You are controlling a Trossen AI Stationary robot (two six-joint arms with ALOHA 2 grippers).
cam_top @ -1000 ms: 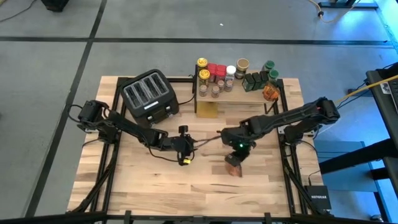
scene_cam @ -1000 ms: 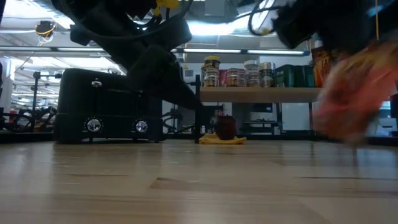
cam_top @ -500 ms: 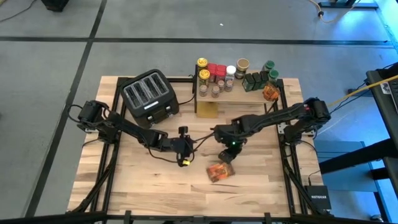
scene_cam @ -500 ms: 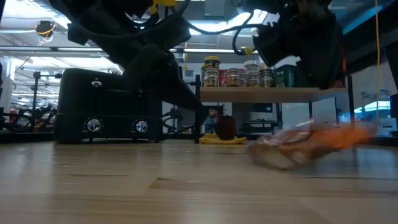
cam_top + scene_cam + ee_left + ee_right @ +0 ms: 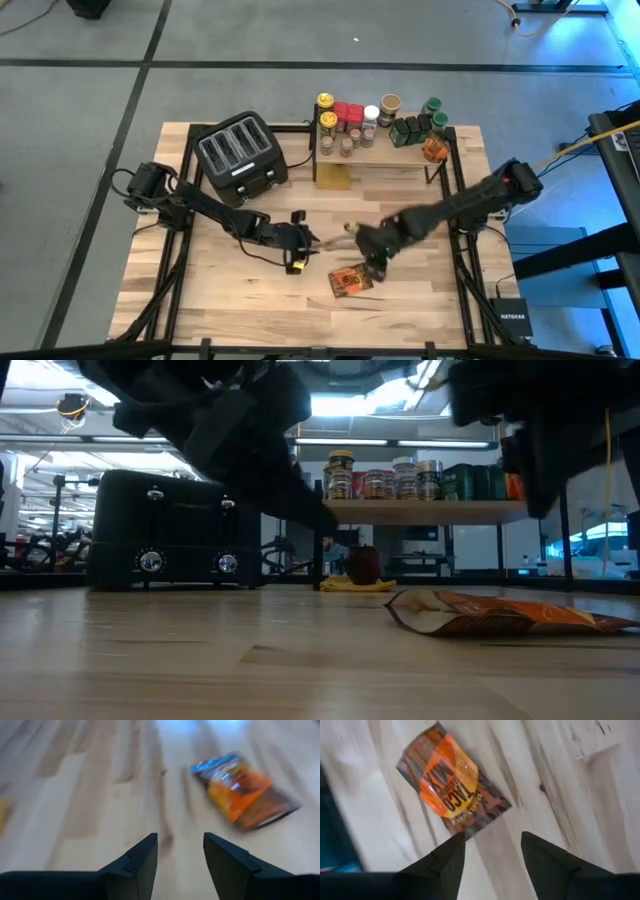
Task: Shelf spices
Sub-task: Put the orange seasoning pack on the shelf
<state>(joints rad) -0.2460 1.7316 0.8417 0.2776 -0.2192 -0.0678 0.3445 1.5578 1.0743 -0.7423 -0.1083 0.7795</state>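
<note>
the foil packet [image 5: 350, 280] lies flat near the surface's front edge, under the right claw [image 5: 373, 262], which is open and empty. the left claw [image 5: 308, 243], also open, waits beside. next move: grip the packet for the shelf [image 5: 395, 155].

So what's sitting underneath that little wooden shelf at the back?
Under the shelf lies a flat yellow item with a dark red round thing on it. What they are is unclear, and the left arm hangs in front of the shelf's left end.

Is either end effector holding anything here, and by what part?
Nothing is held. The foil packet lies flat on the table; both end effectors, left and right, are open.
</note>
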